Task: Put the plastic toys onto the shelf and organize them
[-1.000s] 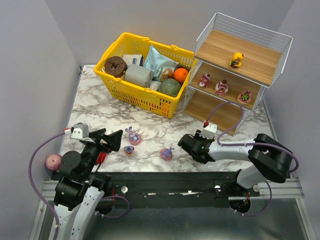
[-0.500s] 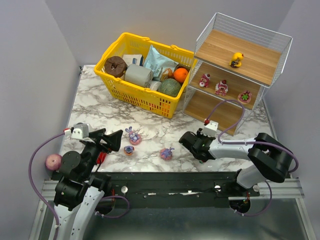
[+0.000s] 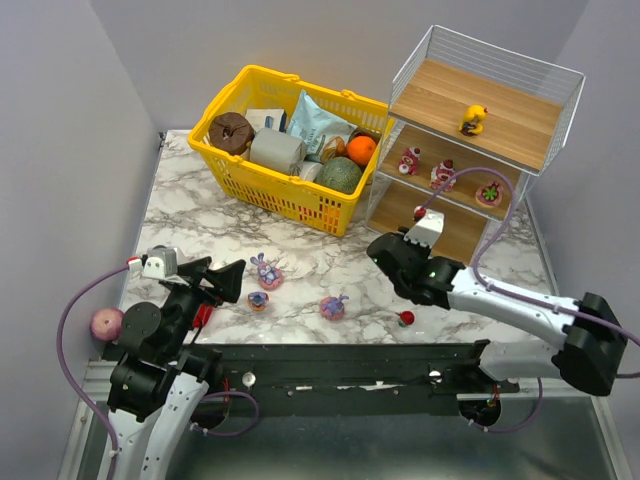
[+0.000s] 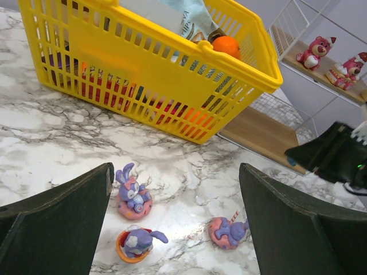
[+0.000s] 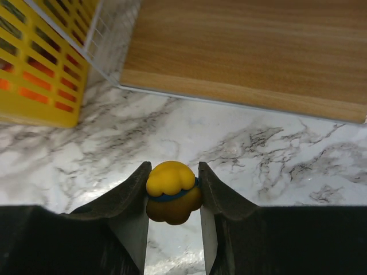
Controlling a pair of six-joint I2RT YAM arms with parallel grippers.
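Firmly, my right gripper (image 5: 173, 175) clamps a yellow duck (image 5: 172, 197) above the marble table (image 5: 258, 143), just on the near side of the shelf (image 5: 246, 51) and its bottom board. My left gripper (image 4: 175, 177) gapes wide and empty, three purple bunnies (image 4: 133, 195) lying on the table just beyond it.

Right arm (image 3: 510, 305) stretched forward and leftward from its base, low and nearly level, the right gripper (image 5: 173, 167) at its end clamped on a duck (image 5: 172, 197) pinched between both fingers. Left arm (image 3: 150, 370) folded close above its own base, wrist raised, the left gripper (image 3: 220, 275) aimed forward with jaws spread wide.
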